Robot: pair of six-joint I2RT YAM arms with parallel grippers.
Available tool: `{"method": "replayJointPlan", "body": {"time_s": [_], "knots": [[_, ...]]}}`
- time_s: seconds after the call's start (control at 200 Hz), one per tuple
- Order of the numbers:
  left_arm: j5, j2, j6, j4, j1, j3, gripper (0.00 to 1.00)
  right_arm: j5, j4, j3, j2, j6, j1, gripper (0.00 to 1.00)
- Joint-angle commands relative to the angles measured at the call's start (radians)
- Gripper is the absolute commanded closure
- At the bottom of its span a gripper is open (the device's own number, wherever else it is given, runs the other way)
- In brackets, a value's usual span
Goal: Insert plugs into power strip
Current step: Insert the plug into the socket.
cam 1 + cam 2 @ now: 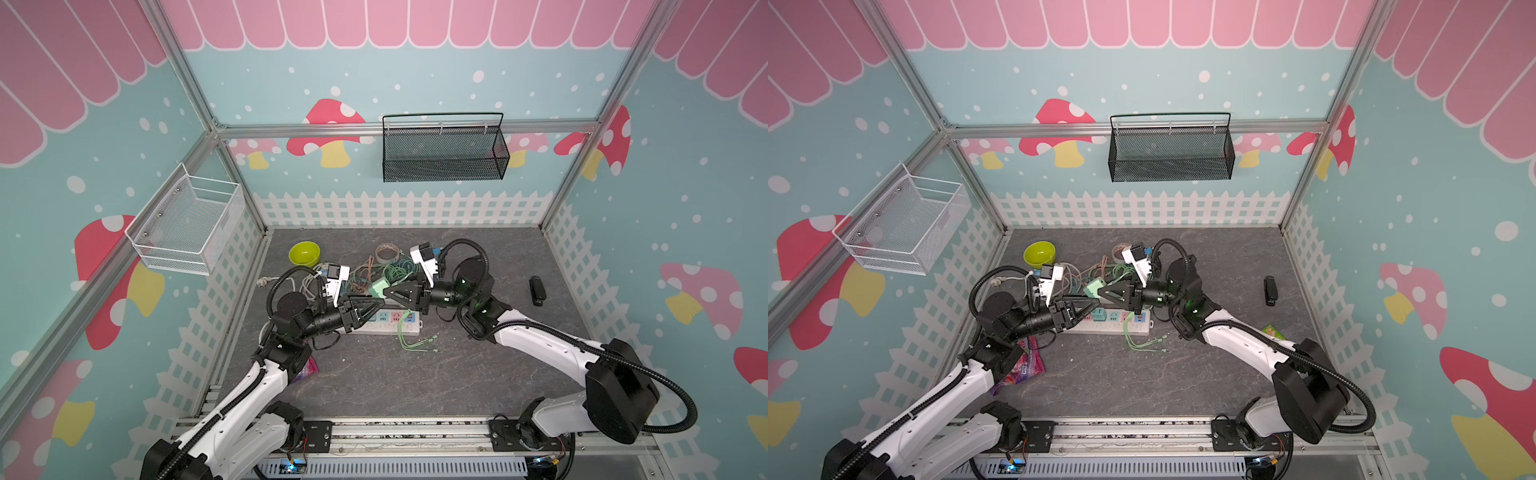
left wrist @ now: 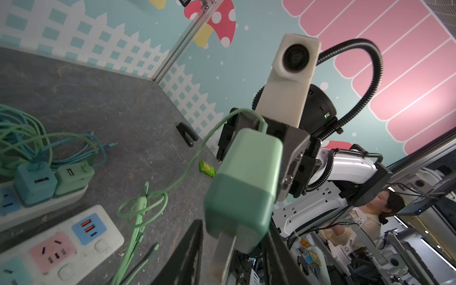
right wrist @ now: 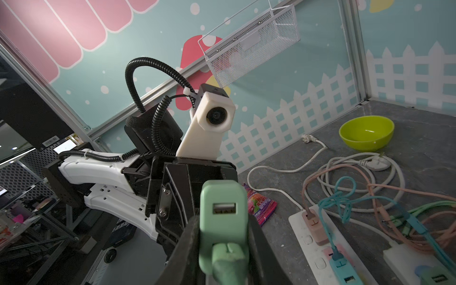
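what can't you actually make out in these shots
- Strip: both top views, left hand and arm cover one end's sockets.
- Left hand's grip on the mint plug: left wrist view, the plug hides the pads.
- Cables: top views, too tangled and small to trace.
- Green packet: print too small.

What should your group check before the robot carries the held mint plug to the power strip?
1. Is the right claw shut on the mint plug? ok.
2. Is the left claw clear of it? cannot tell.
3. Is the pink socket on the power strip empty? ok.
4. Do the prongs point down at the strip? not ok; they face the left claw.
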Motion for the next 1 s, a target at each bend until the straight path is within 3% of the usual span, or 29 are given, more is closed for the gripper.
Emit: {"method": "replayJointPlan", "body": {"time_s": [0.0, 0.205, 0.495, 0.85, 0.996], "knots": [[-0.023, -0.029, 0.047, -0.111, -0.004, 0.017, 0.55, 0.065, -0.216, 0.057, -0.053, -0.191, 0.002, 0.89], [-0.093, -0.096, 0.141, -0.305, -0.004, 0.036, 0.47, 0.144, -0.429, 0.113, -0.099, -0.318, -0.046, 0.9], [-0.306, -0.141, 0.216, -0.561, -0.003, 0.075, 0.46, 0.197, -0.581, 0.18, -0.142, -0.459, -0.168, 0.9], [-0.543, -0.125, 0.201, -0.716, 0.006, 0.099, 0.45, 0.293, -0.685, 0.398, 0.01, -0.592, -0.23, 0.91], [-0.608, -0.117, 0.193, -0.776, 0.019, 0.103, 0.44, 0.263, -0.703, 0.402, 0.059, -0.632, -0.23, 0.9]]}}
